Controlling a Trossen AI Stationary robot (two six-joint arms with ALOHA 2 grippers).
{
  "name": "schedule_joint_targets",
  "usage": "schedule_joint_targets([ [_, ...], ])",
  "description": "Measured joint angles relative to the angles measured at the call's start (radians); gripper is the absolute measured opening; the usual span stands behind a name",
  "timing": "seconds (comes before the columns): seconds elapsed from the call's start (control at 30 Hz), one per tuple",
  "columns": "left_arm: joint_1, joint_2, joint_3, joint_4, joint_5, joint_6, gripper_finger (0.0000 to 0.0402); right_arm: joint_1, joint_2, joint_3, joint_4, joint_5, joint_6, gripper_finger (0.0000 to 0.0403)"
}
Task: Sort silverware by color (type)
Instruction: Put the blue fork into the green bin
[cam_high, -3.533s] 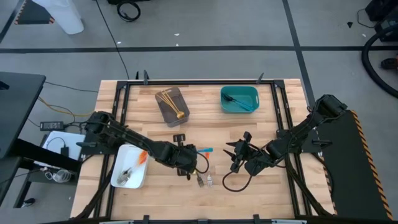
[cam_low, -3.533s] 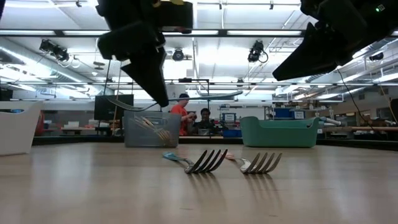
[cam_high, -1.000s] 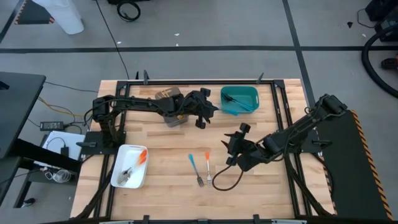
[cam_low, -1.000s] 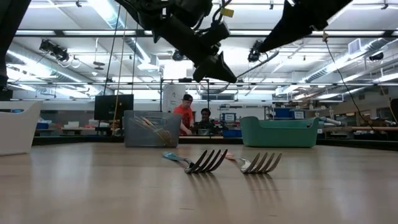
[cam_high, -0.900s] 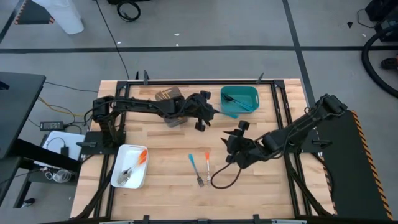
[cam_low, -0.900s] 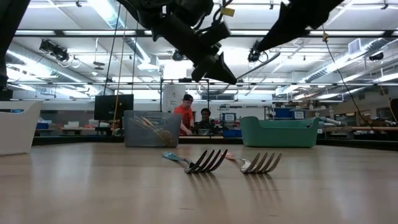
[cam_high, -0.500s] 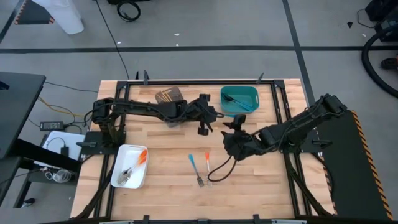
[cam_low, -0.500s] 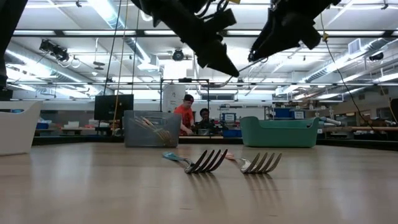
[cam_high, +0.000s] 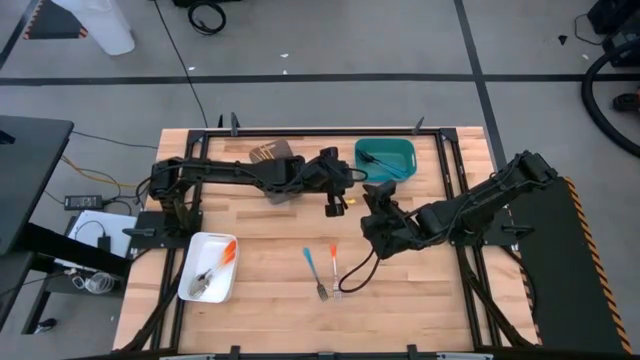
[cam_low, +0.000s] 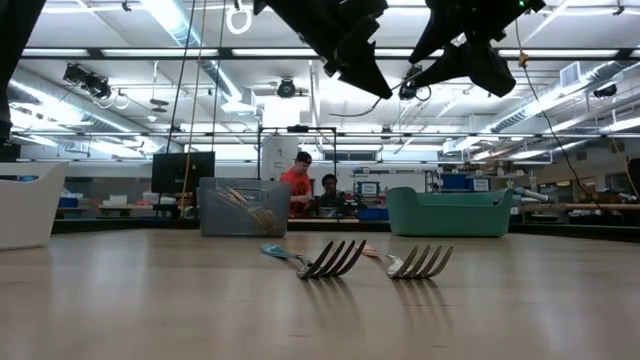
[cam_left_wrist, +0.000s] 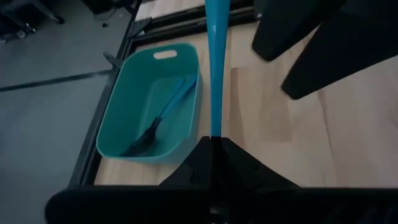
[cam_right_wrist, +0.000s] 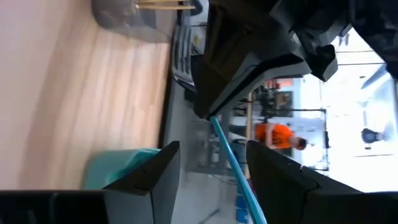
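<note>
My left gripper (cam_high: 343, 190) hangs above the table just left of the teal tray (cam_high: 385, 160) and is shut on a blue-handled fork (cam_left_wrist: 216, 74). My right gripper (cam_high: 371, 197) faces it, open. In the right wrist view its fingers (cam_right_wrist: 155, 177) stand on either side of the blue handle (cam_right_wrist: 229, 152), and I cannot tell whether they touch it. Two more forks lie flat at mid-table, one with a blue handle (cam_high: 312, 270) and one with an orange handle (cam_high: 334, 268). My left gripper pinches the fork between its two shut fingertips (cam_left_wrist: 214, 144), with the tines showing past them. The blue handle (cam_left_wrist: 215, 118) sticks out sideways, across the fingers, toward my right gripper. The fork is lifted clear of the table.
The teal tray (cam_left_wrist: 152, 106) at the far right holds blue-handled forks (cam_left_wrist: 163, 117). A grey tray (cam_high: 270, 155) with gold forks stands at the far middle, partly under my left arm. A white tray (cam_high: 207, 268) at the near left holds an orange-handled fork and dark ones. People show in the room beyond (cam_low: 300, 185).
My left gripper has carried the blue-handled fork from mid-table toward the far edge and up, rolling its wrist. My right gripper has gone toward the far edge, rolled, and come up to the fork's handle.
</note>
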Motion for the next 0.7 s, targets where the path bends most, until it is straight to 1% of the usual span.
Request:
schedule_joint_targets([
  [0.07,-0.009,0.000,0.002,0.015,0.000,-0.001,0.0023,-0.001,0.000,0.000,0.001,0.022,-0.025,0.0191],
  [0.17,-0.017,0.000,0.003,0.020,0.003,-0.015,0.0023,-0.002,0.000,0.000,0.002,0.021,-0.055,0.0184],
  [0.33,-0.022,0.000,0.003,0.032,0.093,-0.024,0.0025,-0.002,0.000,0.000,0.009,0.023,-0.076,0.0169],
  [0.47,-0.025,0.000,0.003,0.043,0.102,-0.026,0.0026,-0.002,0.000,0.000,0.010,0.018,-0.082,0.0155],
  [0.7,-0.024,0.000,0.003,0.071,0.145,-0.040,0.0027,-0.002,0.000,0.000,0.003,0.017,-0.089,0.0112],
])
